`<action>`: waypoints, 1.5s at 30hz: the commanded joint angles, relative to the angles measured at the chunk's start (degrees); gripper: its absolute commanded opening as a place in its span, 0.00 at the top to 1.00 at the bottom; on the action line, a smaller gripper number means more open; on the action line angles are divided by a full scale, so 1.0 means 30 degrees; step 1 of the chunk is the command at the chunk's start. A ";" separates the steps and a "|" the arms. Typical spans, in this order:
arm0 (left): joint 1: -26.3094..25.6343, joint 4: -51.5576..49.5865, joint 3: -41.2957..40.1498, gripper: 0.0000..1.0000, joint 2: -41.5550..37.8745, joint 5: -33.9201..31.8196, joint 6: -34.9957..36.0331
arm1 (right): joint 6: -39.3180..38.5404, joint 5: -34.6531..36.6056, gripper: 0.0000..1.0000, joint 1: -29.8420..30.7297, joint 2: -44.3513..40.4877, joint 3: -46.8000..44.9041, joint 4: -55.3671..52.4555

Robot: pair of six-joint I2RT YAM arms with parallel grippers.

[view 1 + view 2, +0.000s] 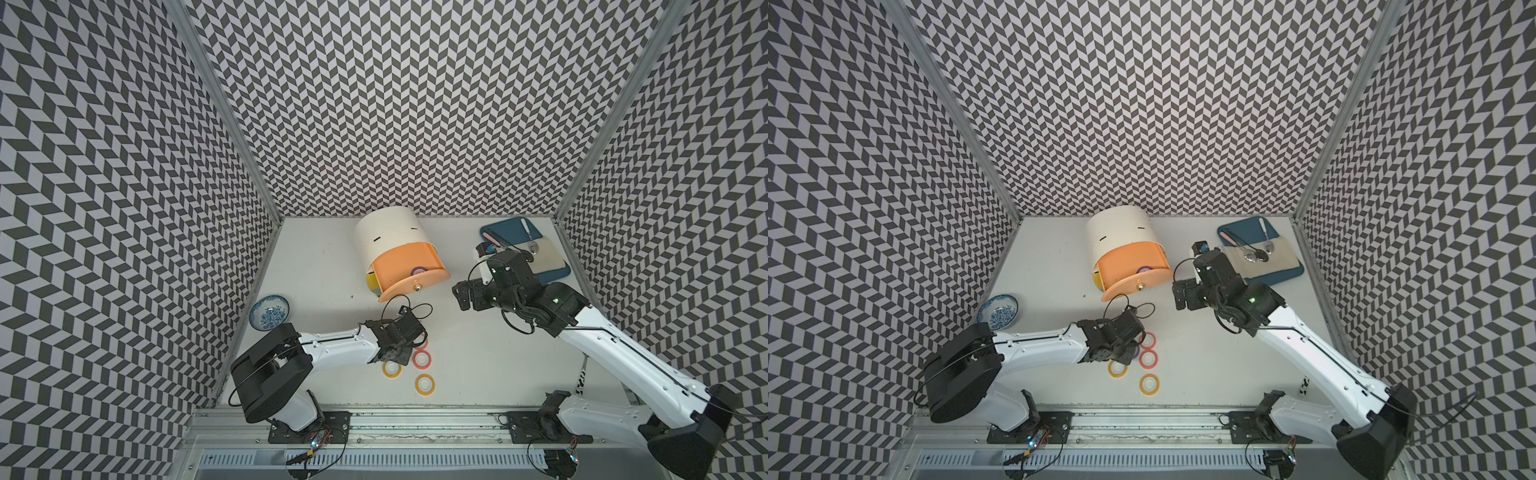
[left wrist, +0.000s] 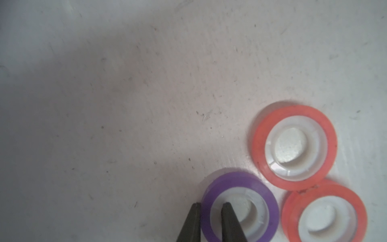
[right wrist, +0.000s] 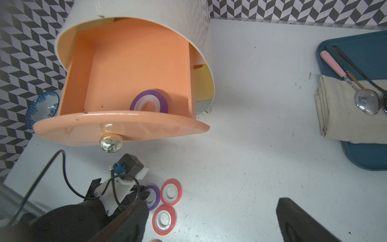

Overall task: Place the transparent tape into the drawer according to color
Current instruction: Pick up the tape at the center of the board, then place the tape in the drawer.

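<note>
As you are scanning a top view, the left gripper (image 1: 407, 349) is sitting among tape rolls (image 1: 421, 358) at six o'clock from the open peach drawer (image 1: 392, 266). Left wrist: its fingers (image 2: 192, 222) are pinching the purple tape roll (image 2: 238, 180). Right wrist: the right gripper (image 3: 209, 206) is gaping wide, and a second purple roll (image 3: 149, 94) is lying in that drawer.

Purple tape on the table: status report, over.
Left gripper shut on purple tape. Right gripper open. Peach drawer open. Red rolls close beside.
</note>
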 commanded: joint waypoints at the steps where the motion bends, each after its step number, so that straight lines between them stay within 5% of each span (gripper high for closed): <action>1: -0.0151 -0.0179 -0.0273 0.98 0.1057 0.1134 0.0217 | 0.0095 -0.0230 0.00 -0.0148 -0.0307 -0.0392 0.0819; 29: -0.0136 -0.2879 -0.0019 1.00 -0.3855 -0.1195 -0.1199 | 0.0571 -0.0440 0.00 -0.0236 -0.0407 -0.0870 0.1472; 45: -0.0182 -0.6059 -0.0021 1.00 -0.9179 -0.2143 -0.3112 | 0.0688 -0.0674 0.00 -0.0236 -0.0446 -0.0551 0.1592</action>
